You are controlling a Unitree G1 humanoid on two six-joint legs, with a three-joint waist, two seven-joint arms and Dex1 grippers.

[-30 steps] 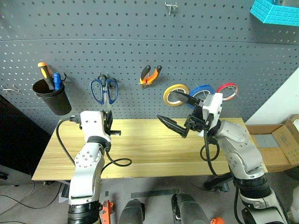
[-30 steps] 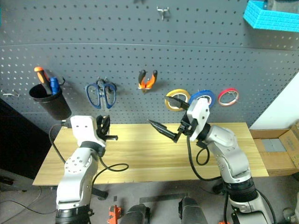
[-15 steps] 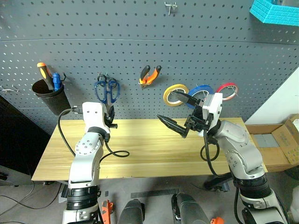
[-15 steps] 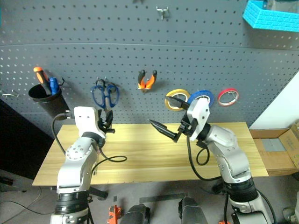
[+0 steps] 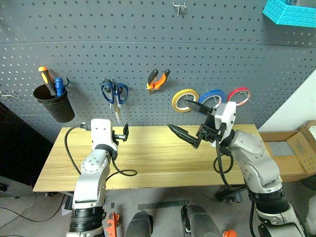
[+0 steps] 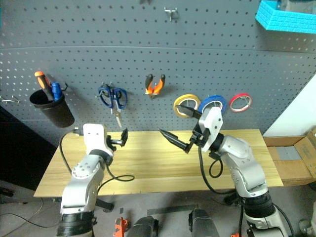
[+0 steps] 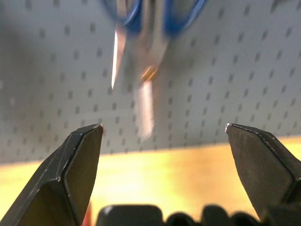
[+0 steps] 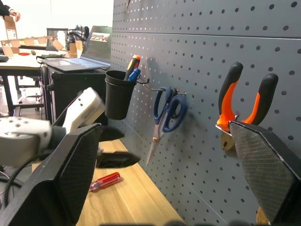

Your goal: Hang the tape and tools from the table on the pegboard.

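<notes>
The left claw is seen spread wide and empty, held level just below the scissors and touching nothing; in the left wrist view its two fingers stand far apart with the scissor blades blurred above the gap. The right claw is likewise held wide open and empty, one finger raised in front of the yellow tape, the other pointing out over the counter.

On the pegboard one pair of blue-handled scissors is hung from a hook, blades down. One pair of pliers with orange-and-black handles is hung to its right, jaws down. Three rolls of tape are hung in a row further right: one yellow, one blue tape, one red tape. One black cup is fixed at the left of the board, and two screwdrivers are stood in it, one orange-handled and one blue-handled.

One red screwdriver is seen lying flat on the counter in the right wrist view, near the left claw.
</notes>
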